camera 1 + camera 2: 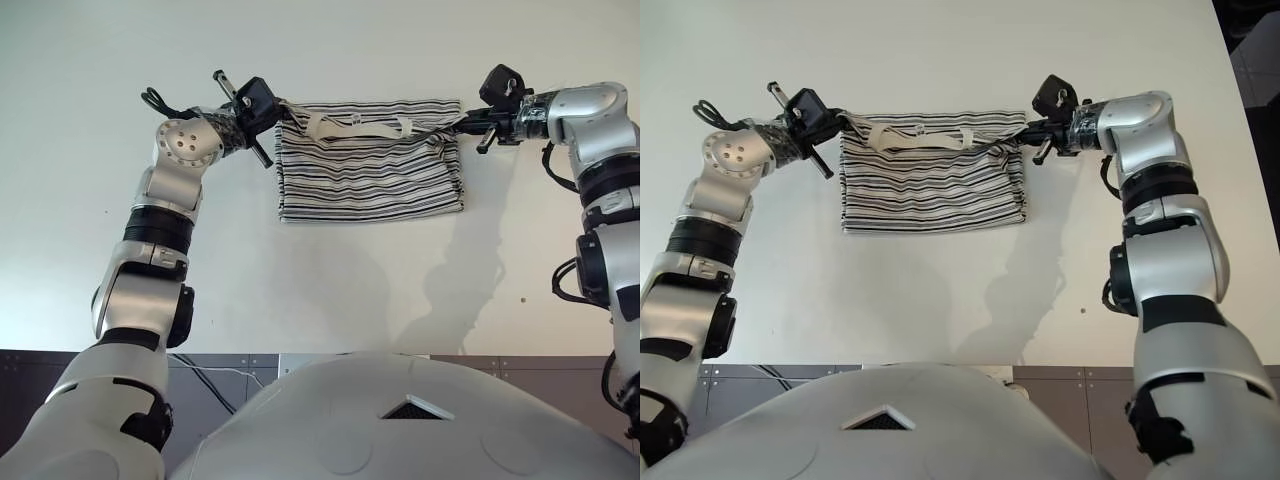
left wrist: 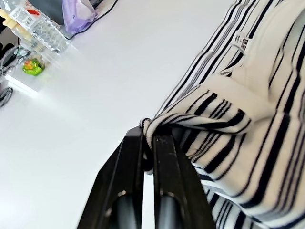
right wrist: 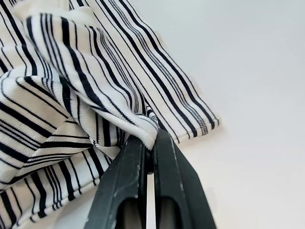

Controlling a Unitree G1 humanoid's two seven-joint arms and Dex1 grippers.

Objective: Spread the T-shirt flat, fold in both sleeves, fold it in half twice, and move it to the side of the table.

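White surface (image 1: 300, 290) takes up most of the left eye view. The T-shirt (image 1: 370, 165) lies on its far middle part. It is a black-and-cream striped cloth folded into a rough rectangle, with the cream neck band (image 1: 355, 125) running along its far edge. The left tool (image 1: 282, 110) is at the far left corner of the cloth and the right tool (image 1: 458, 122) at the far right corner. Both touch the fabric, with an arm stretched out on either side. The near edge of the T-shirt rests flat, and its right side shows several stacked layers.

From the right eye view, the surface ends at its right edge, with dark floor (image 1: 1252, 50) beyond.

From the left wrist view, the left tool's two black fingers (image 2: 131, 176) are pressed together, pinching a bunched fold of the T-shirt at their tips. A small white label (image 2: 240, 40) is sewn to the cloth nearby. Well apart, at the surface's edge, are a clear plastic bottle (image 2: 35, 26), a purple bag (image 2: 76, 14) and a small green object (image 2: 32, 67).

From the right wrist view, the right tool's fingers (image 3: 169, 181) are closed on a ribbed fold of the T-shirt, with only a thin slit between them below the tips. Just beside them, a striped hem corner lies flat on the surface.
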